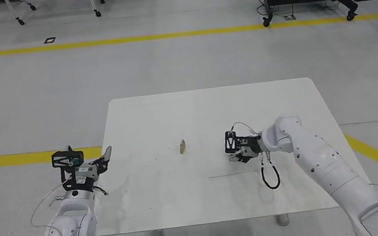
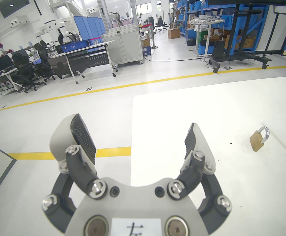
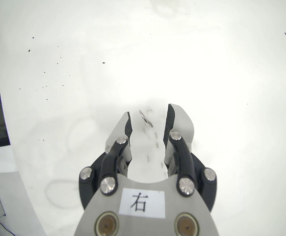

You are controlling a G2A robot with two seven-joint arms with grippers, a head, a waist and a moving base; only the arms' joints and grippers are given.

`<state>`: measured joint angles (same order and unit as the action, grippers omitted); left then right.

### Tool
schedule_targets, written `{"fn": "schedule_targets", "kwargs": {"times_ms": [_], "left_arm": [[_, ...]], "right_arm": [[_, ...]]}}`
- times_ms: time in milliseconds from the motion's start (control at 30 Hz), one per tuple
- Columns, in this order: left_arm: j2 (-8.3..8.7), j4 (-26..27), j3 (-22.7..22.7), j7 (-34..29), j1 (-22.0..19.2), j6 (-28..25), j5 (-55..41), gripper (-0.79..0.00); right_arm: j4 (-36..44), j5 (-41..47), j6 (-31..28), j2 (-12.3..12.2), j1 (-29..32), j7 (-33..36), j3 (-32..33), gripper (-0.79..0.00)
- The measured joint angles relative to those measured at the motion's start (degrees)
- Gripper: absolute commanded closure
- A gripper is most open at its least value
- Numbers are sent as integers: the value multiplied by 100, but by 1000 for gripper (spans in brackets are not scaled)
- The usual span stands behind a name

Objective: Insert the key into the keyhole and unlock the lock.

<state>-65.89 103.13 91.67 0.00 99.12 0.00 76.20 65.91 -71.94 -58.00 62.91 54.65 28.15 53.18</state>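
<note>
The right gripper [image 3: 149,110] is held low over the white table [image 3: 201,55] with its fingers parted. The key [image 3: 144,118], seen as a small metal piece, is laid on the tabletop between the two pads and is gripped by neither. The left gripper [image 2: 134,121] is held wide open at the table's left edge. The brass padlock [image 2: 258,140], fitted with a silver shackle, is set near the table's middle, between the two grippers and nearer the right one.
</note>
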Motion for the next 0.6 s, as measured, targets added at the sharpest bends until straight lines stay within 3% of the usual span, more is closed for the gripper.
{"fn": "schedule_targets", "kwargs": {"times_ms": [67, 133, 600], "left_arm": [[0, 0, 0, 0, 0, 0, 0, -785], [0, 0, 0, 0, 0, 0, 0, -785], [0, 0, 0, 0, 0, 0, 0, -785]], "right_arm": [[-24, 36, 0, -2, -65, -49, -127, -191], [-17, 54, 0, -17, -109, -107, -220, 0], [744, -143, 0, -376, -4, -605, -320, 0]]}}
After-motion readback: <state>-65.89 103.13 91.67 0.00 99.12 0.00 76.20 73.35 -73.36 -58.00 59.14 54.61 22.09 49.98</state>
